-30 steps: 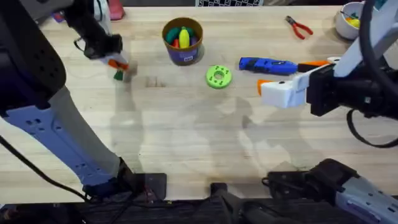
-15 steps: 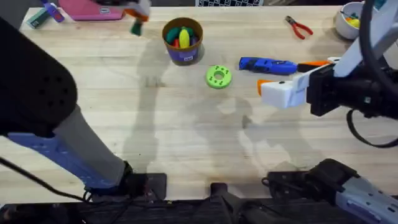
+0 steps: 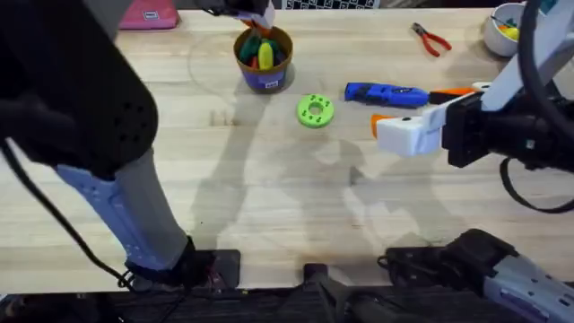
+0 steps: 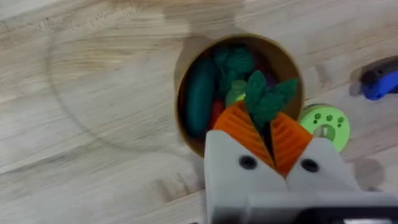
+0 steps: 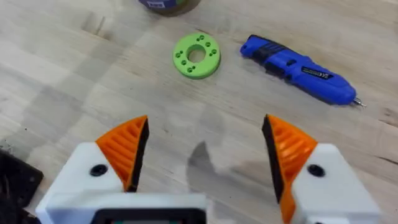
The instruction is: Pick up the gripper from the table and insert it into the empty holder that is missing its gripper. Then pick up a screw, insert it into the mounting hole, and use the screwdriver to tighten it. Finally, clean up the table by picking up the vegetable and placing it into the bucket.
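Since a second ago the left arm has swung from the table's left side toward the far edge, carrying the green vegetable with it; the left gripper (image 3: 254, 20) now sits right over the bucket (image 3: 264, 59). The right arm has not shifted.

Overhead, the bucket stands near the far edge, already holding several coloured toys. A lime-green disc (image 3: 315, 110) lies just to its right and nearer, and the blue screwdriver (image 3: 386, 94) lies further right. Red-handled pliers (image 3: 431, 39) rest near the far right corner. The right gripper (image 3: 414, 115) hovers just beside the screwdriver's right end.

In the left wrist view, the left gripper (image 4: 272, 138) has its orange pads pressed together around the vegetable (image 4: 266, 94), whose leafy green end pokes out above the bucket's (image 4: 184, 93) open mouth. A dark green toy and other pieces lie inside. The disc (image 4: 324, 124) is just beside the bucket.

In the right wrist view, the right gripper (image 5: 206, 150) is spread wide with nothing between its pads, above bare wood. The disc (image 5: 196, 55) and the screwdriver (image 5: 300, 68) lie beyond it, apart from each other.
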Controlling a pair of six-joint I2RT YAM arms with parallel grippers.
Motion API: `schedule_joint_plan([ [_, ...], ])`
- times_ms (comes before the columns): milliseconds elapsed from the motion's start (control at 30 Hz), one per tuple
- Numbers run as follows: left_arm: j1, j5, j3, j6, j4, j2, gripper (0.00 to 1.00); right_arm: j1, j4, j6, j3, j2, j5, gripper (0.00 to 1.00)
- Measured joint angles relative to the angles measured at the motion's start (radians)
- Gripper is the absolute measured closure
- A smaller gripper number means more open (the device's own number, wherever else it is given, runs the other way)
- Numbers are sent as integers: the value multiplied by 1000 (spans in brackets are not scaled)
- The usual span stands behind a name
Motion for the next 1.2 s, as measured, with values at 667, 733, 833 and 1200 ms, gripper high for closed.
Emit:
schedule_joint_plan([
  [667,5,-28,-2,-14,-31,7,13,0,0,0,0,0,10,7],
  [733,5,-33,-2,-14,-58,-28,13,0,0,0,0,0,24,7],
  [833,5,-43,-2,-14,-110,-111,13,0,0,0,0,0,44,7],
  [1200,-48,-111,-251,-36,-185,-544,12,0,-2,0,0,0,65,7],
])
